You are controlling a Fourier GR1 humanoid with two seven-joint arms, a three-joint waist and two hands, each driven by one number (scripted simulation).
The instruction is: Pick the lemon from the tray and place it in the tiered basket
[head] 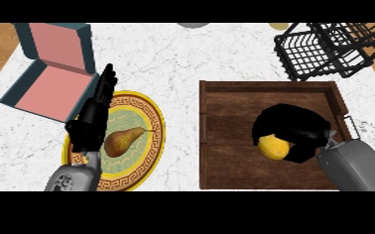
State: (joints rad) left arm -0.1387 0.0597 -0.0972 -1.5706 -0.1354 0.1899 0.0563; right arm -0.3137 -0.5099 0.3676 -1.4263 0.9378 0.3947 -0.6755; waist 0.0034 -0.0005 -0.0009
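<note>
Right hand (293, 129) curls round the lemon (273, 146) inside the wooden tray (219, 129) on the white marbled surface (183, 54), left hand (93, 116) straight-fingered over the patterned plate (150, 129), black tiered basket (322, 49) top right

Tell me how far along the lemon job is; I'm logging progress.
Done: the right hand has reached into the wooden tray. In hand: its fingers curl round the lemon, which sits over the tray. Left: carrying it to the tiered basket and letting go. The left hand rests open by the plate holding a pear.
</note>
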